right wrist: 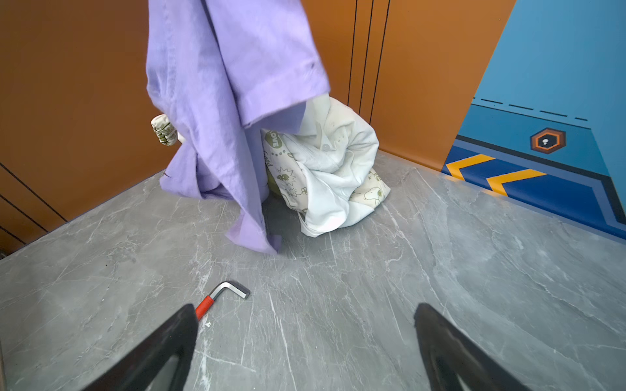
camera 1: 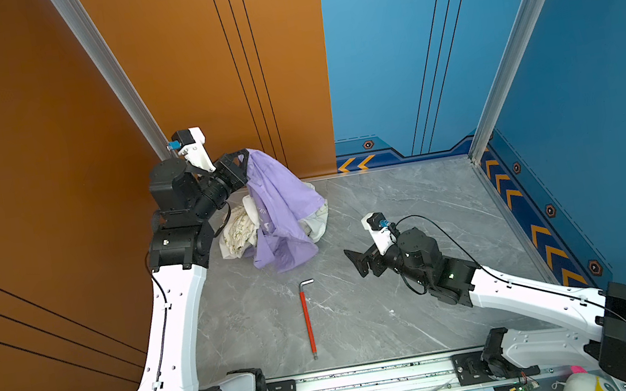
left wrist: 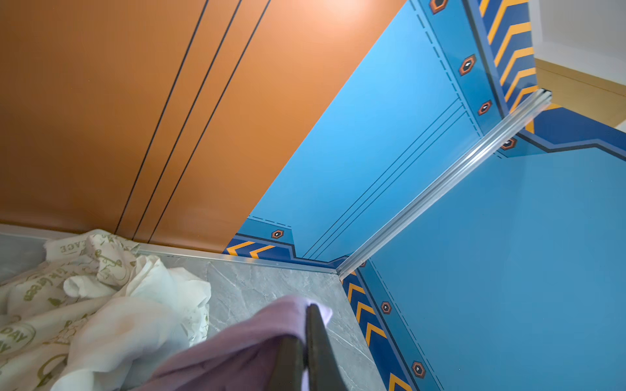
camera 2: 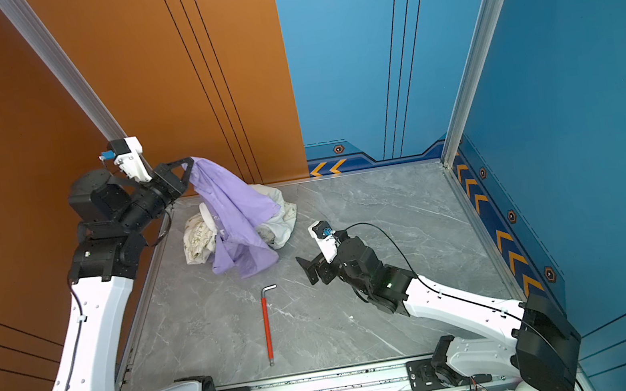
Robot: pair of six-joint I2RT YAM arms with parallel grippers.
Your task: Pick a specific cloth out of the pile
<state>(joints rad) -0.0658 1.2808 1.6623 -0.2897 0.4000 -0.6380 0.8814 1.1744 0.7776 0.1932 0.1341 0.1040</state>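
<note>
1. Your left gripper (camera 1: 245, 159) is clamped on a top fold of the cloth (camera 1: 281, 205), left of centre in both top views. The cloth's lower end drapes over the pile (camera 1: 237, 233) onto the table (camera 1: 404, 309).
2. Your right gripper (camera 1: 355, 263), lower right of the cloth, has its fingers spread wide and empty.
3. Expect light, limp, clingy fabric that may drag the pile. Grip a bunched fold, not a thin edge.

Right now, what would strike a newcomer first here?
The plain lavender-purple fabric garment hangs from the shut left gripper at the back left, partly covering the heap of white and olive-printed cream fabrics. A red-handled metal hex key lies on the grey marbled table near the open right gripper.
</note>
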